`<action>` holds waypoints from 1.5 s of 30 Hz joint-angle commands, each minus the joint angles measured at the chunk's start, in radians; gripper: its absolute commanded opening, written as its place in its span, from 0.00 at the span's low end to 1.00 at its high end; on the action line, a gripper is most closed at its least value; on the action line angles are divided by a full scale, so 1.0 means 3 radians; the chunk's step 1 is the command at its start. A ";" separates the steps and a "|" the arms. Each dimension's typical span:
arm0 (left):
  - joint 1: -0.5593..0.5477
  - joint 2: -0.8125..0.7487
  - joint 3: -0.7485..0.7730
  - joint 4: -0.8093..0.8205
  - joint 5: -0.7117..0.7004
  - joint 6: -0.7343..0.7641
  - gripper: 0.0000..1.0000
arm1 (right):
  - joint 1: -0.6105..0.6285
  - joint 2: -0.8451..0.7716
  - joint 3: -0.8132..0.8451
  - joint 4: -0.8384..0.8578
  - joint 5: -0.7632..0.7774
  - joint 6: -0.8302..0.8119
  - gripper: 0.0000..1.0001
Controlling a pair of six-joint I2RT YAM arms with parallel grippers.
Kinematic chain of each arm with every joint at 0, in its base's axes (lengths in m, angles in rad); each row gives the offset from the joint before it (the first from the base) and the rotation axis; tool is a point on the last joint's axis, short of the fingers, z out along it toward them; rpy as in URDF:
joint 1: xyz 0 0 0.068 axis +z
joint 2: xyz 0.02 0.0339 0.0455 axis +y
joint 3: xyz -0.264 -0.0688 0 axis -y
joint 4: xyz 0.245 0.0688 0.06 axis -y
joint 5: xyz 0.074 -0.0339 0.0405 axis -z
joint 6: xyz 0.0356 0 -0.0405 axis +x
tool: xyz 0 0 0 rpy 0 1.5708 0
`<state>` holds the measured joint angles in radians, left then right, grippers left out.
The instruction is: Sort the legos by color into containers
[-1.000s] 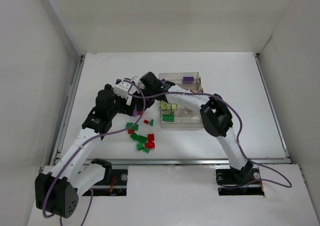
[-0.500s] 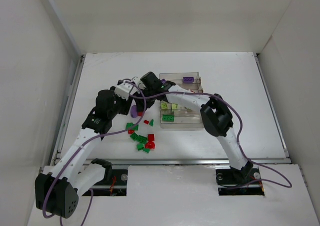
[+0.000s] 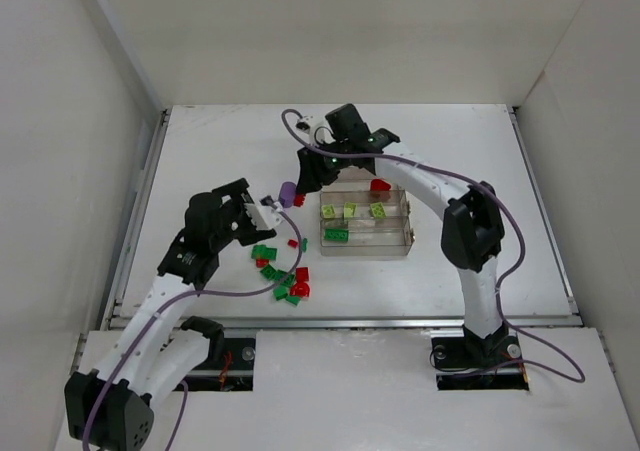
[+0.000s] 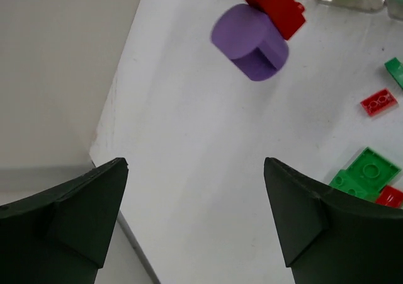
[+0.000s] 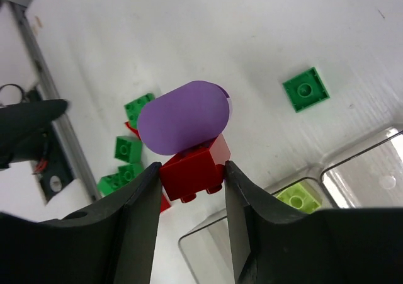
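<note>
surface: white table (image 3: 200, 151) boxed in by white walls, arm bases along the bottom of the top view.
containers (image 3: 365, 254): sat at centre of the top view, split into long lanes. Held lime bricks (image 3: 350, 210) in a middle lane and a dark green brick (image 3: 336, 235) one lane lower. Red piece (image 3: 380, 184) at the upper edge, couldn't tell whether inside a lane.
loose legos (image 3: 282, 276): green and red pile lay lower left of the containers, apart from them.
right gripper (image 5: 192, 170): pinched a red brick (image 5: 189, 177) by its sides, off the table, just left of the containers' upper-left corner.
purple round piece (image 5: 182, 126): sat against the red brick, touching it. Looked stuck on, couldn't confirm.
left gripper (image 4: 195, 170): spread wide, carried nothing, aimed at bare table with the purple round piece and red brick at the top of its view.
step (judged): red brick headed for a lane, purple needed separating first.
risk 1: could have dropped both into one lane and mixed colors. Cause: purple riding along.
risk 2: purple could have fallen off mid-move and rolled away. Cause: round shape, uncertain seat.
risk 3: could have knocked grippers together. Cause: both working close, left reaching in for the purple.
risk 4: red brick could have slipped. Cause: narrow pinch on a small part plus any tug.
</note>
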<state>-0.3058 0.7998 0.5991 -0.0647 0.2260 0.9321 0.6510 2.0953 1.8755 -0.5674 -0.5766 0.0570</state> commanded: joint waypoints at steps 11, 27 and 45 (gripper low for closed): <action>-0.0126 0.0565 0.0360 0.0032 0.0688 0.1540 0.81 | 0.0054 -0.0531 0.0094 -0.0154 -0.0501 0.0173 0.00; -0.0392 0.0540 0.0422 -0.0081 0.0658 0.1689 0.09 | 0.0218 -0.0511 0.0114 -0.0123 -0.0645 0.0173 0.00; 0.0002 0.0826 0.0396 -0.0193 0.0489 0.0626 0.00 | -0.0139 -0.0680 -0.0392 -0.0154 -0.0287 0.0341 0.00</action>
<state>-0.3122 1.0599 0.6834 -0.1154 0.3241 1.1881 0.6456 1.9522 1.7557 -0.6510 -0.6731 0.1322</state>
